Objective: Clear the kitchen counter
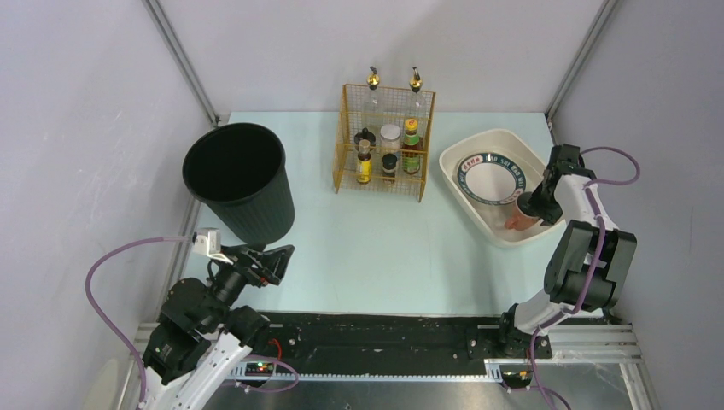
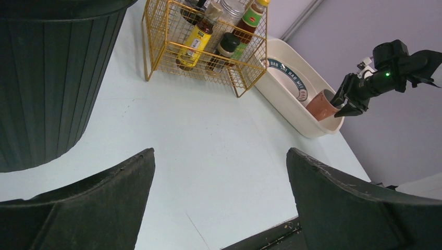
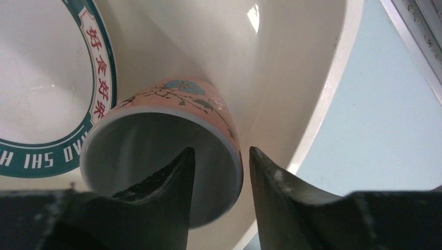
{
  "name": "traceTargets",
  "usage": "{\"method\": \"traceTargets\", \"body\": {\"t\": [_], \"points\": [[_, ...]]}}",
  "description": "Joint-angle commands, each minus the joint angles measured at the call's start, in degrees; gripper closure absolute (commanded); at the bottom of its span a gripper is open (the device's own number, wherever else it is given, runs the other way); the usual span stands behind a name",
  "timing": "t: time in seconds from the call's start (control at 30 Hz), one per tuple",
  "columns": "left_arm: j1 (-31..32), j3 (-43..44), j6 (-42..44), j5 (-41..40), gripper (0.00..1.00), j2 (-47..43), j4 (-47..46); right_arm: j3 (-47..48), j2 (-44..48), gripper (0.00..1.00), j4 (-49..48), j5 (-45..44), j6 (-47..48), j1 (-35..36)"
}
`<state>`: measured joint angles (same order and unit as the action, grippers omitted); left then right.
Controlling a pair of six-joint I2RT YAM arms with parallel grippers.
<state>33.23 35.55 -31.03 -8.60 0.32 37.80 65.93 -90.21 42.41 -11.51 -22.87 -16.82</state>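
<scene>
The bench [image 1: 376, 248] is open across its middle and front. A black bin [image 1: 243, 192] blocks the left, a wire rack [image 1: 384, 141] of bottles [image 1: 364, 166] the back; the white tub [image 1: 468, 207] at right is crowded by a plate [image 1: 491, 181] and cup [image 1: 521, 219].

Place: robot lab cell staged as a kitchen.
Enclosure: plain grey walls [image 1: 77, 128], aluminium posts [image 1: 183, 60] at far corners.
Props: condiment rack [image 1: 384, 141] at far edge of kitchen counter [image 1: 376, 248], dish tub [image 1: 451, 173] at right edge.

You've got a smooth matt counter [image 1: 359, 248], glossy wht plastic tub [image 3: 333, 78], glazed ceramic cup [image 3: 177, 96], gold metal wire rack [image 1: 341, 137], ribbed matt blk plastic bin [image 1: 256, 213].
</scene>
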Motion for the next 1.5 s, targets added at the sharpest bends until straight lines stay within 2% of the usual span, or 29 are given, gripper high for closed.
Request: {"method": "traceTargets", "body": {"t": [0.0, 0.3, 0.6, 0.8, 0.87, 0.9, 0.97, 1.2, 1.47], "points": [[-0.3, -0.2, 0.2, 0.6, 0.0, -12.8, -1.6, 2.7, 0.5, 0.51, -0.6, 0.6, 0.0, 0.2], [-0.3, -0.2, 0.2, 0.4, 0.0, -12.7, -1.7, 6.7, 4.4, 0.43, 3.6, -0.5, 2.3, 0.9], [-0.3, -0.2, 0.3, 0.7, 0.0, -11.0, -1.8, 7.4, 16.2, 0.35, 4.7, -3.2, 3.8, 4.3], [-0.3, -0.3, 0.3, 0.9, 0.0, -9.2, -1.7, 7.8, 24.2, 0.19, 4.2, -8.9, 5.0, 15.4], [-0.3, -0.2, 0.3, 0.8, 0.0, -8.6, -1.7, 8.0, 26.4, 0.13, 4.2, -10.4, 5.5, 20.1], [-0.3, -0.2, 0.3, 0.7, 0.0, -8.3, -1.6, 8.0, 27.5, 0.04, 4.2, -10.5, 5.6, 21.6], [-0.3, -0.2, 0.3, 0.5, 0.0, -8.0, -1.7, 8.0, 29.0, 0.01, 4.2, -10.9, 5.7, 26.1], [-0.4, -0.2, 0.3, -0.5, 0.0, -5.5, -1.6, 7.0, 30.3, 0.01, 4.0, -16.1, 4.9, 46.7], [-0.3, 0.4, 0.8, -1.1, 0.0, -2.3, -1.5, 0.6, 30.5, 0.01, -1.2, -17.3, 1.3, 63.1]]}}
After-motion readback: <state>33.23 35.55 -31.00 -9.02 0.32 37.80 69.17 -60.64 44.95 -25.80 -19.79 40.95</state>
